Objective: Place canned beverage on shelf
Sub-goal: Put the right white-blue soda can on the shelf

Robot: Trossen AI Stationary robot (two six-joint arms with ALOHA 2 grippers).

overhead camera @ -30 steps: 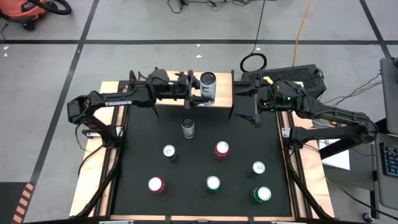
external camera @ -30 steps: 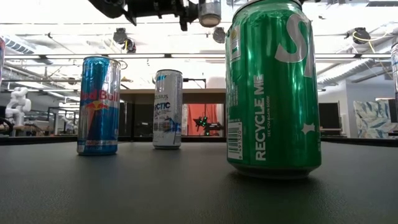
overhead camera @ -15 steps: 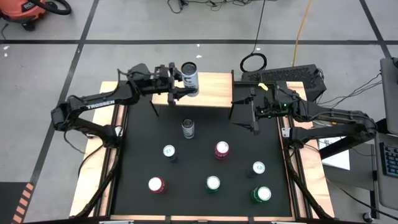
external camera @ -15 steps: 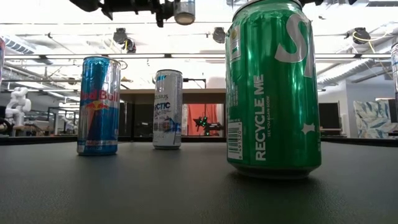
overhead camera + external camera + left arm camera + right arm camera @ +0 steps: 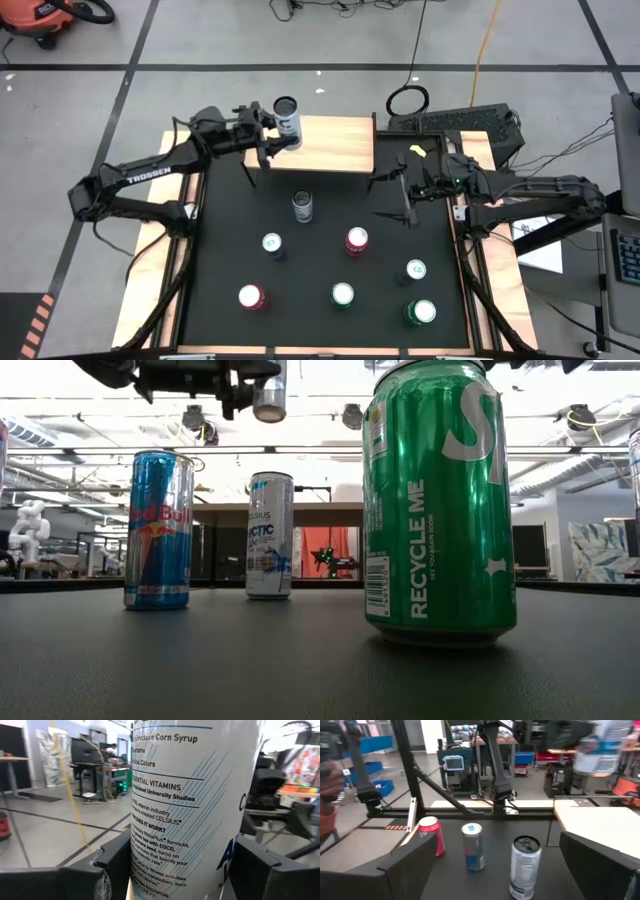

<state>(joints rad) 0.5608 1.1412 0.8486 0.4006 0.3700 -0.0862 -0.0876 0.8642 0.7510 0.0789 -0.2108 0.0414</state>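
My left gripper (image 5: 278, 128) is shut on a white canned beverage (image 5: 287, 117) and holds it in the air over the left end of the shelf (image 5: 338, 146), a light-wood board on black legs at the table's far edge. In the low view the can's bottom (image 5: 268, 402) shows high above the table. My right gripper (image 5: 388, 188) hovers open by the shelf's right end with nothing between its fingers. My left gripper pinches the can's side wall (image 5: 150, 870) between its two fingers (image 5: 112, 867), one on each side of the can. The fingers come in level from the table's left. The can stands upright in the hold, lifted clear of the shelf and the table.
Several other cans stand upright on the black mat: a white one (image 5: 302, 206) nearest the shelf, a blue one (image 5: 272, 243), red ones (image 5: 356, 240) (image 5: 250, 296) and a green one (image 5: 420, 312) toward the near edge. Most of the shelf board is bare.
My left gripper has carried the can toward the table's left and far edge, from the shelf's middle to its left end, still upright and clear of the board. My right gripper has swung a little toward the near edge and stays open.
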